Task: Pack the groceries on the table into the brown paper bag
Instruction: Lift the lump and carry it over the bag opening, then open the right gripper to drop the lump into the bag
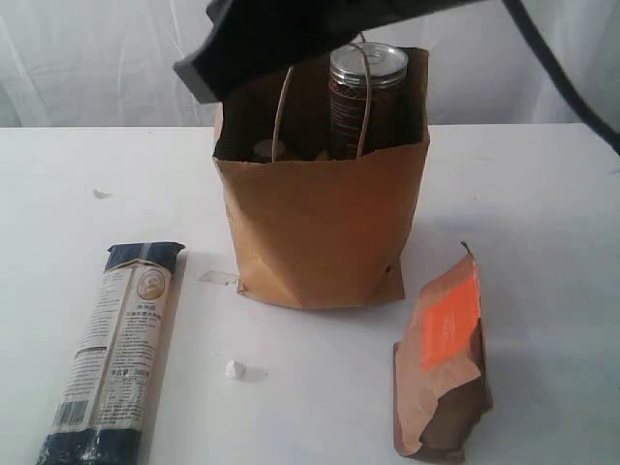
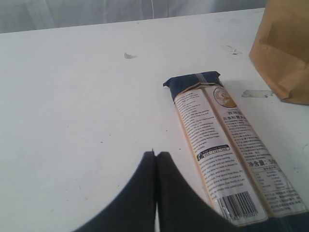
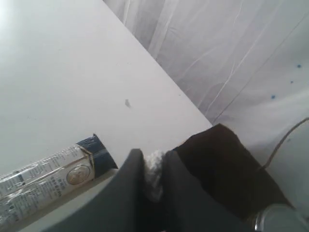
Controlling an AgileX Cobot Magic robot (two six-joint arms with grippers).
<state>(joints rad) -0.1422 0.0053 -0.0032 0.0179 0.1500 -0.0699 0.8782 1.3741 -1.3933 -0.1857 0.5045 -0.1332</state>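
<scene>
White tabletop [image 1: 542, 213], creased kraft bag [image 1: 320, 232], flat pasta packet [image 1: 116, 358]

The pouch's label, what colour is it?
Orange; the label shows best in the exterior view.

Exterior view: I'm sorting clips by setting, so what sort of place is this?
Probably a lab or staged test bench rather than a home kitchen: a plain white table, a white curtain hung as backdrop, and just a brown paper bag, pasta packet and brown pouch laid out.
</scene>
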